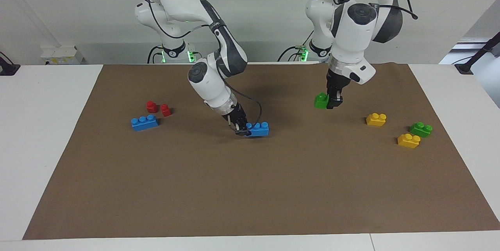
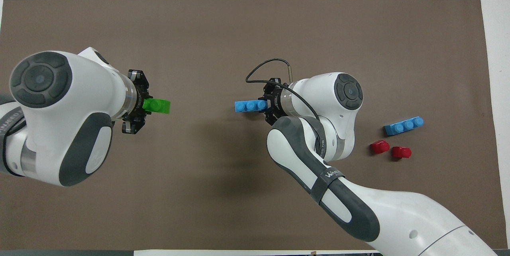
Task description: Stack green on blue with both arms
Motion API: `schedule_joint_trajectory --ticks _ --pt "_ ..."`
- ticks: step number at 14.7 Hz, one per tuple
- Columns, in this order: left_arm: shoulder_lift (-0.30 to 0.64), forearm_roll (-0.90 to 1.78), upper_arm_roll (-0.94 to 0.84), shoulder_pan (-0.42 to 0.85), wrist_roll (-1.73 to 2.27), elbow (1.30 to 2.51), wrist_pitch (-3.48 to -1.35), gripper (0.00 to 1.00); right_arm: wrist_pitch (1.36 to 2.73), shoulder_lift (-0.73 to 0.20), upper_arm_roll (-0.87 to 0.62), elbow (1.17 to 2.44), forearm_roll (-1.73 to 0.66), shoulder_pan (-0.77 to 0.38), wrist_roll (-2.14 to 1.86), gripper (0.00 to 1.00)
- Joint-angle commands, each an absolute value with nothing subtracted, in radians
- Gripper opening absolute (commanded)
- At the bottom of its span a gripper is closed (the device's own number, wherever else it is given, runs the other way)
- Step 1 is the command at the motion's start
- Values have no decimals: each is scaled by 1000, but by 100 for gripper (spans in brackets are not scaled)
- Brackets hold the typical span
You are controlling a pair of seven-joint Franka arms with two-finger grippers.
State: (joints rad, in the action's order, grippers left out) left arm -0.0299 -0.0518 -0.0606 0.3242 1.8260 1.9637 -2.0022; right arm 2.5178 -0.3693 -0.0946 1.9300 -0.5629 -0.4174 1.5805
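Now, with the right jaws [image 1: 245, 131] clamped on one end of the blue [image 1: 259, 129] low over mid-bench and the left jaws [image 1: 333, 103] clamped on the raised green [image 1: 321, 101], I'd level the blue, studs up, and lower green squarely onto its free end.

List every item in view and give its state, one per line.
Left gripper: shut on the small light-green plastic two-stud brick, held in the air.
Right gripper: shut on one end of a sky-blue three-stud brick.
Second sky-blue three-stud brick: loose on the brown mat.
Two red bricks: loose.
Two yellow bricks: loose.
Darker green brick: loose.
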Motion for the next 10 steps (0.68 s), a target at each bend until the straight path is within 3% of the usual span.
schedule_joint_trajectory --ticks 1,10 --pt "-52 -60 -45 423 1966 2041 -2106 0 2571 -371 -91 1953 -581 -439 1578 0" --pt "121 -121 -43 578 2256 2048 -2298 0 2622 -407 -91 1970 -584 -477 1592 0"
